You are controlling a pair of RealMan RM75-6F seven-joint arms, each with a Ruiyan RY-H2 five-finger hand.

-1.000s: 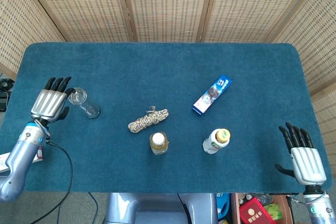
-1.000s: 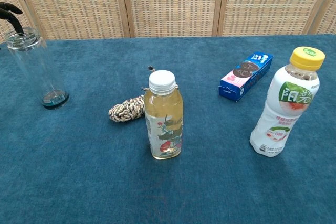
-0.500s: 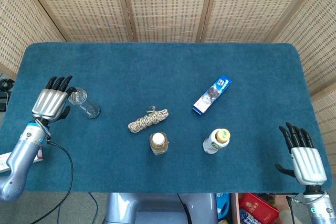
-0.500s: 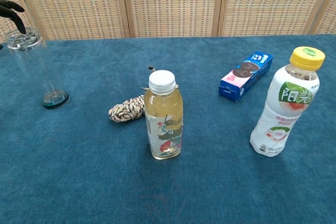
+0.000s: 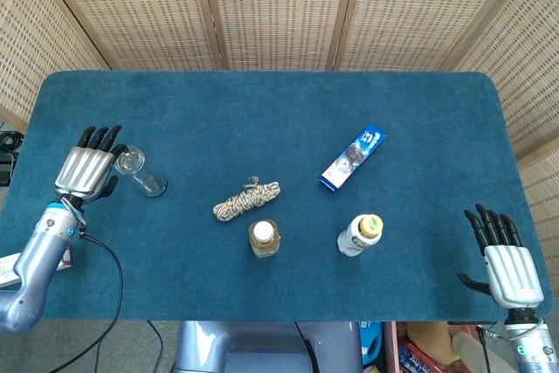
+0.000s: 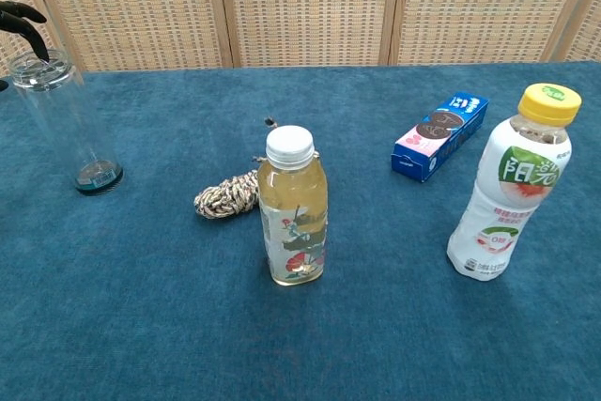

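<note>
My left hand (image 5: 84,169) hovers at the table's left edge with its fingers spread and nothing in it. Its fingertips (image 6: 21,18) reach right up to the rim of a tall clear glass jar (image 5: 140,172) (image 6: 66,119), which stands upright; I cannot tell whether they touch. At the front right corner my right hand (image 5: 507,261) hovers, fingers apart and empty, far from any object; the chest view does not show it.
On the blue table (image 5: 262,111) lie a coiled rope (image 5: 246,199), a white-capped tea bottle (image 5: 264,238), a yellow-capped drink bottle (image 5: 362,235) and a blue cookie box (image 5: 354,157). Wicker screens stand behind.
My left hand has crept very slightly toward the glass jar. The right hand and the objects on the table have stayed put.
</note>
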